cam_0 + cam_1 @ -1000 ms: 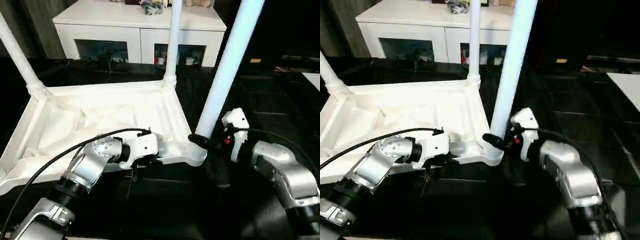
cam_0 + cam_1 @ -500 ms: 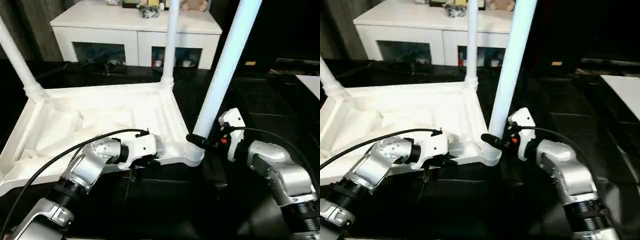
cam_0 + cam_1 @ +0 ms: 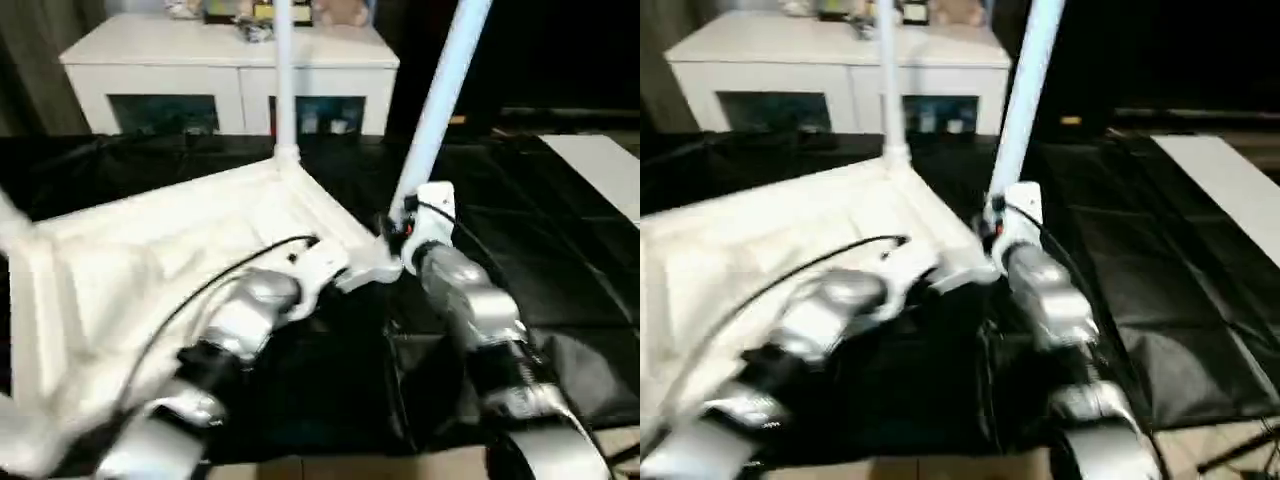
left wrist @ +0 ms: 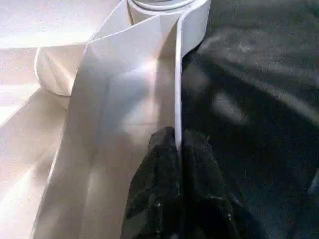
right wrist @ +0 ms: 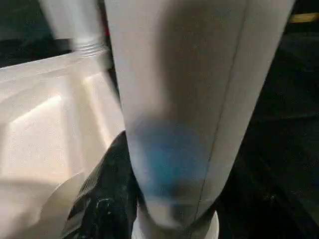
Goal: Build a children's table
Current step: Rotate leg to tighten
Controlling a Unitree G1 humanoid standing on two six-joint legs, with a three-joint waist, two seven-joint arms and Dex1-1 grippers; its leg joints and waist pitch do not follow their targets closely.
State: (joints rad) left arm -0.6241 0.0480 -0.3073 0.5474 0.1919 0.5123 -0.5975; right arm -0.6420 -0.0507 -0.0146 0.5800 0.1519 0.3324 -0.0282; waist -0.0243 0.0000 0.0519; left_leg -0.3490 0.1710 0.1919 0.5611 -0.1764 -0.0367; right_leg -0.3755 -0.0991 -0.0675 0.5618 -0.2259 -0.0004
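Two of my pincers are on the upturned white plastic rectangular table top (image 3: 150, 250), which lies on the black cloth with its ribbed underside up. On the left, my left pincer (image 4: 177, 144) is closed tight on the thin rim of the top, close to the near corner socket. Further right, my right pincer (image 3: 395, 225) is about half open around the long tapered white tube leg (image 3: 440, 100), low on the tube where it enters that socket. The long axis of this leg rises up and leans a little to the right, away from me. I judge the right arm is the nearer one for pressing it down, while the left one steadies the top. Another leg (image 3: 284, 80) stands at the far corner
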